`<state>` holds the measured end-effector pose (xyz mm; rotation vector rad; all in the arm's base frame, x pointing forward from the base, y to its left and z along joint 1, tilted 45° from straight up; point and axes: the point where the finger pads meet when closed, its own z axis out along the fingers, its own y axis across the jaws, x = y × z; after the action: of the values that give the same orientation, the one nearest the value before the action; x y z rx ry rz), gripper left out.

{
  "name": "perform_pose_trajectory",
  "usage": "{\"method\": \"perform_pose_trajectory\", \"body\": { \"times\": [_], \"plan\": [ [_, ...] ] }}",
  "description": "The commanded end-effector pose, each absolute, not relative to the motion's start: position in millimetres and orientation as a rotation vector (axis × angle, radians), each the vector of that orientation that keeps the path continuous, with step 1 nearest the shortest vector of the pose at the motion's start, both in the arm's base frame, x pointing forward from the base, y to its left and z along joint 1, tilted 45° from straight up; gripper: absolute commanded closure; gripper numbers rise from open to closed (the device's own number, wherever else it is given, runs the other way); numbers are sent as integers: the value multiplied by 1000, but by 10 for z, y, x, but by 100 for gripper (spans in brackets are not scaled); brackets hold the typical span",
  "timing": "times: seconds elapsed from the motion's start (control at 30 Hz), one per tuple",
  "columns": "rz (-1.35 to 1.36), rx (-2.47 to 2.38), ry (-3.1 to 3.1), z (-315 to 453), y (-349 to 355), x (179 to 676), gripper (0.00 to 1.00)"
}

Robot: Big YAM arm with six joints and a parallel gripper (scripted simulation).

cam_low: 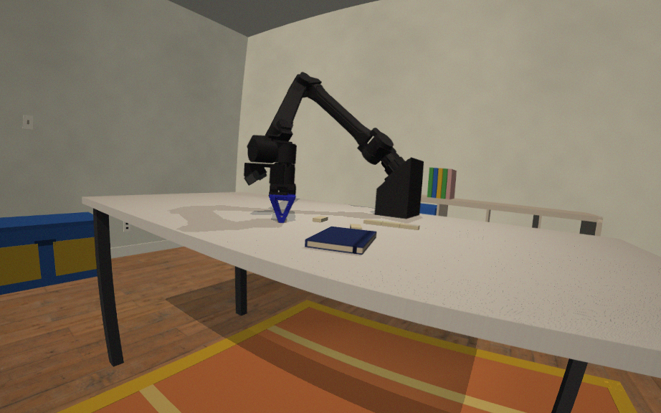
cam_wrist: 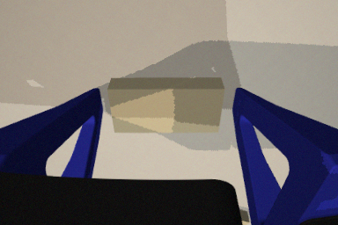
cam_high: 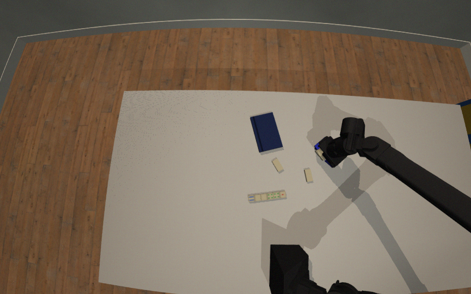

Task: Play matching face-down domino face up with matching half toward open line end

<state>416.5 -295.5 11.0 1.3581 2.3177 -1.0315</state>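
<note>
The claw [cam_wrist: 167,105] pointed straight down at the white bench [cam_high: 179,153]. Its two blue fingers stood partly open, one on each side of a small cream domino [cam_wrist: 165,105]. From the wrist view there was a thin gap on both sides, so the claw had hold of nothing. The domino lay flat and face down on the bench, off to the side of the arm, well apart from the line of dominoes [cam_high: 267,196].

Two more face-down dominoes [cam_high: 277,165] [cam_high: 307,174] lay between it and the line. A blue book [cam_high: 265,131] lay near them.

The domino looked small, light and hard, with smooth sides. I guessed it would not bend or break, but it could slip or spin if pinched near a corner. The best place to hold it seemed to be across its two short ends, right in the middle, just where the fingers stood. Since its spots faced down, it would need to be turned over, so a firm squeeze looked wise.
</note>
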Motion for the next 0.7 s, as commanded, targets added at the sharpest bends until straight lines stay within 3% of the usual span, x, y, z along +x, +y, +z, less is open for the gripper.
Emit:
{"method": "perform_pose_trajectory", "body": {
  "times": [0.0,0.67],
  "plan": [
    [-1041,1330,2363,39,-2864,4090,30],
    [-1029,1351,2320,124,-2933,4178,30]
  ]
}}
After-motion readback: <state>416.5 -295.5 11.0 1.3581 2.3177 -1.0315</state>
